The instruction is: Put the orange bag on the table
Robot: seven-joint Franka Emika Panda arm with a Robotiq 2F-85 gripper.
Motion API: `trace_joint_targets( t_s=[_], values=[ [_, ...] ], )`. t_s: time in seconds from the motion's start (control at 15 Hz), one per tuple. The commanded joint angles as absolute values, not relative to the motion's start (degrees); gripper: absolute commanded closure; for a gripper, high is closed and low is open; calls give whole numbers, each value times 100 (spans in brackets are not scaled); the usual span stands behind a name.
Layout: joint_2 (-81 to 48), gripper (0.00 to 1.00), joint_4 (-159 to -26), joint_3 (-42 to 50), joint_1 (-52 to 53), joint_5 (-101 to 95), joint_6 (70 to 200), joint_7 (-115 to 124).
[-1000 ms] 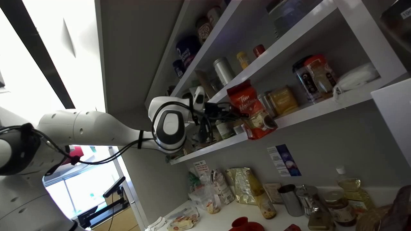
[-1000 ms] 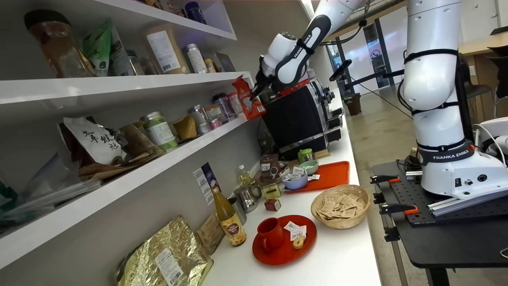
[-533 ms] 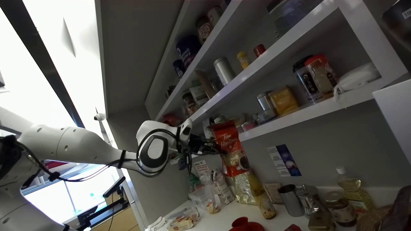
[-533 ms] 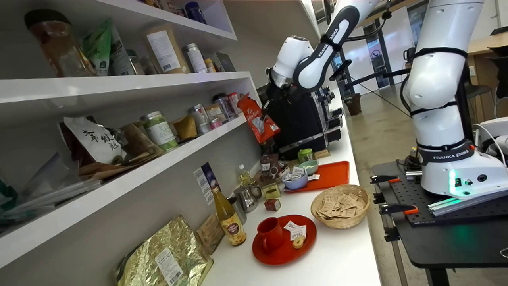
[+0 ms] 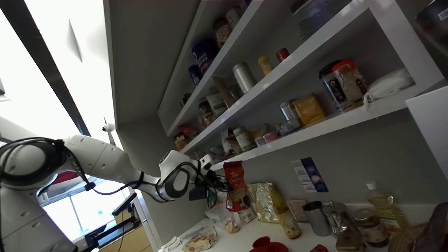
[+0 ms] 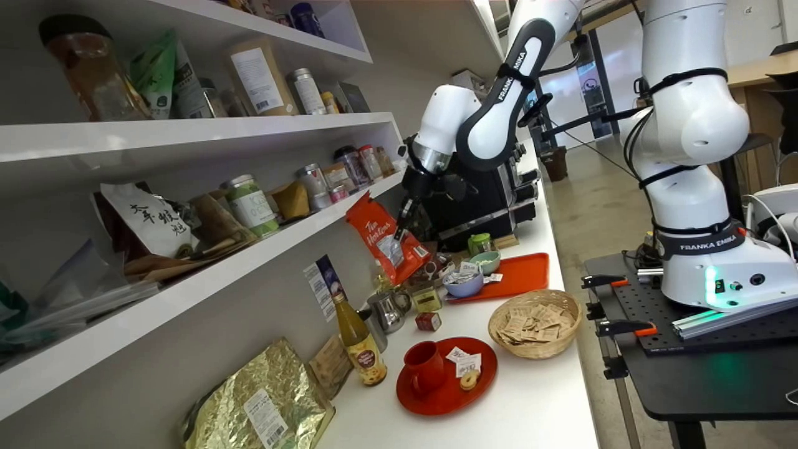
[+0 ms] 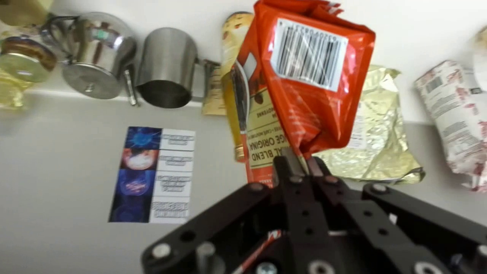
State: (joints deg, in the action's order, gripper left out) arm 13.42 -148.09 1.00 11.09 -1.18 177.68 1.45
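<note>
1. Robotiq gripper (image 7: 303,165): fingertips drawn together on a crinkled fold of the orange bag (image 7: 300,106), reaching in from six o'clock in the wrist view. Grasping looks done; I'd call the hold sound, though a pinch on soft wrapping may let the bag swing.

2. From those fingertips the bag's bulk lies at twelve o'clock (print reads upside down there, so that way is toward the table (image 7: 411,34)). In both exterior views it hangs in mid-air; in an exterior view the bag (image 6: 388,240) tilts, top toward eleven o'clock, base toward five. Carrying is the step in hand, I judge.

3. At nine o'clock from the bag, in that same view, runs a shelf edge (image 6: 280,251). The two look apart, but whether the bag's top corner brushes it I can't say for sure.

4. Farther down come likely obstacles: a steel pot (image 6: 388,310) at six o'clock, a bottle (image 6: 361,349) at half past six, a red plate (image 6: 430,405) bearing a red mug (image 6: 424,368) at five, a wicker basket (image 6: 536,350) at four.

5. Beyond the plate, also around five o'clock, stretches more of the white table (image 6: 530,399). Placing is all left, by my reckoning: lower the bag, rest it there, release, back away.
</note>
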Motion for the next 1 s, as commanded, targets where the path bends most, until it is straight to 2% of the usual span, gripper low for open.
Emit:
trace_joint_targets(
  t_s=[0.0,0.2,0.4,0.93],
  values=[
    [351,99,-14200,611,2408,681,18056,-522],
    [-189,99,-13637,710,3367,1972,17881,-1436],
    [-665,99,-12938,115,3392,3446,17586,-2734],
    [-2028,99,-11331,-1759,1350,5850,16901,-6100]
  ],
)
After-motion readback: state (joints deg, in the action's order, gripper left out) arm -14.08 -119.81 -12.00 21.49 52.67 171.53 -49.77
